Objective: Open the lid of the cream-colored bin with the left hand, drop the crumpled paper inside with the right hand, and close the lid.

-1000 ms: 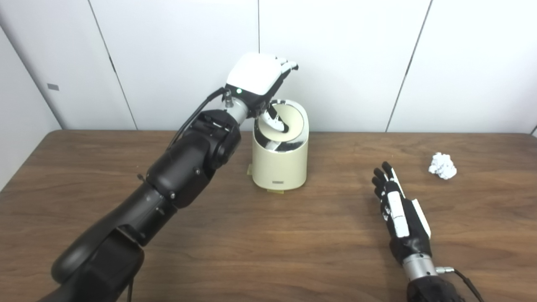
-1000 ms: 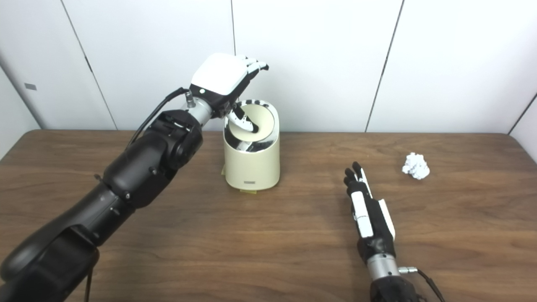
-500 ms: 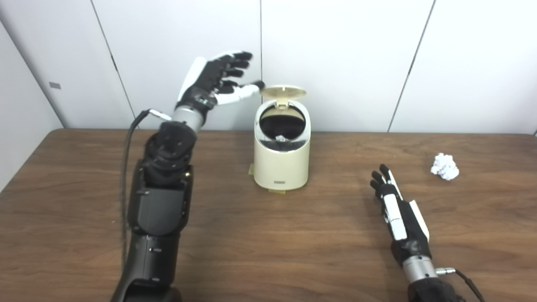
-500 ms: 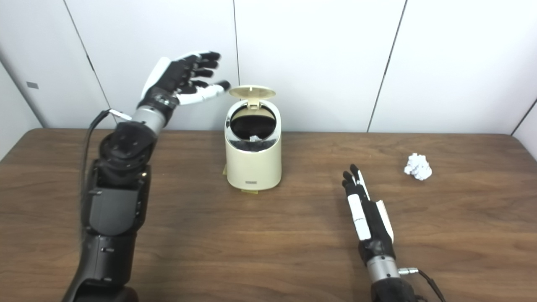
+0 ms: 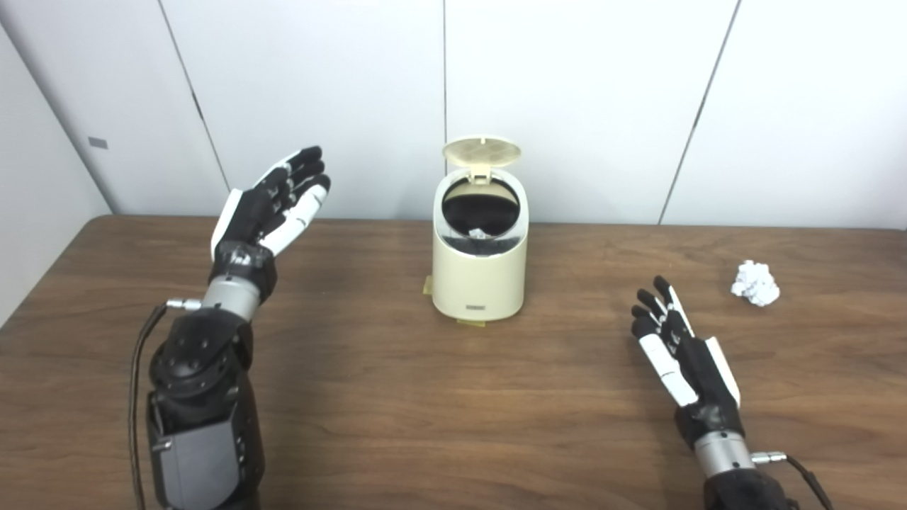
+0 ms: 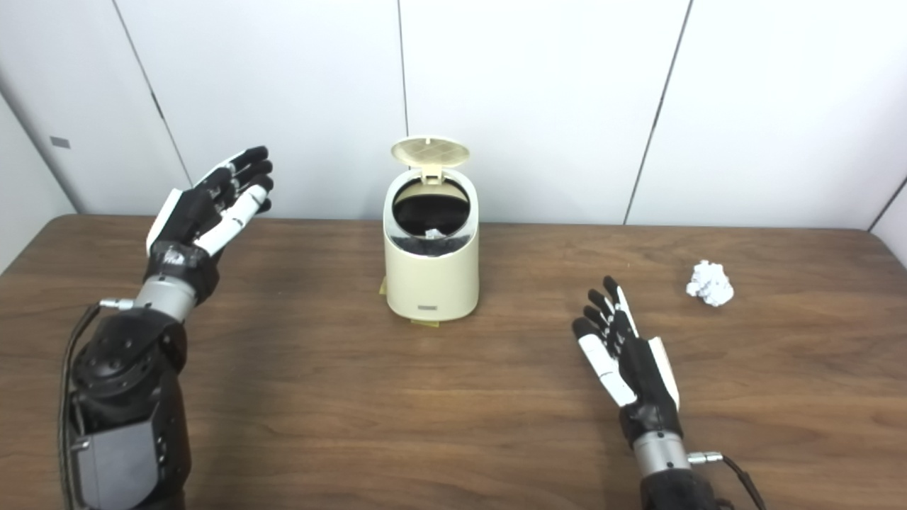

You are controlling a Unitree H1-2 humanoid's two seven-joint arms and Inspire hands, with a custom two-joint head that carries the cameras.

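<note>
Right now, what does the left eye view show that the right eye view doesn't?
Left eye only: a longer run of the table's left edge. Right eye only: its far right corner. Both: cream bin, lid up, something white inside; crumpled paper on the table; left hand and right hand open, empty.

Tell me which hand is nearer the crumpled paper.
Right. The right hand lies just left of the crumpled paper; the left hand is raised at the left side of the table, left of the bin.
</note>
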